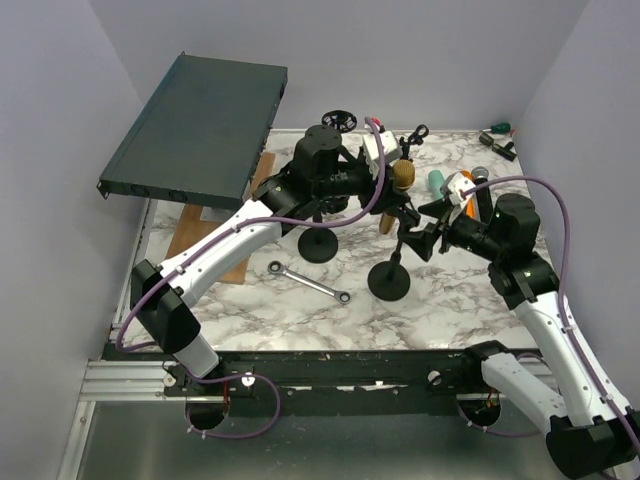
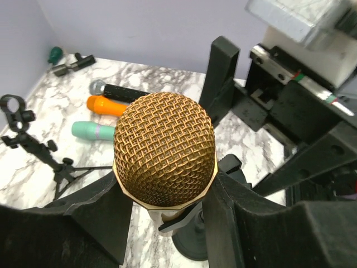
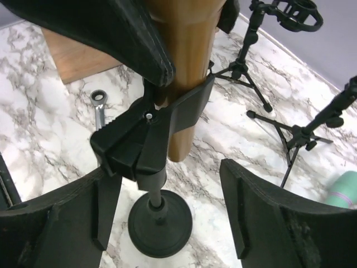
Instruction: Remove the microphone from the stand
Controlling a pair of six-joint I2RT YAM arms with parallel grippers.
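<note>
Two claws are busy. See the left claw squeeze the gold microphone, which stands upright in the clip on the stand. See the right claw spread wide around the clip. It should grab the stand tight, then the left claw should pull straight up, slowly.

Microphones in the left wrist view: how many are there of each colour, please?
gold-headed microphone: 1
black microphone: 1
orange microphone: 1
green microphone: 1
Total: 4
</note>
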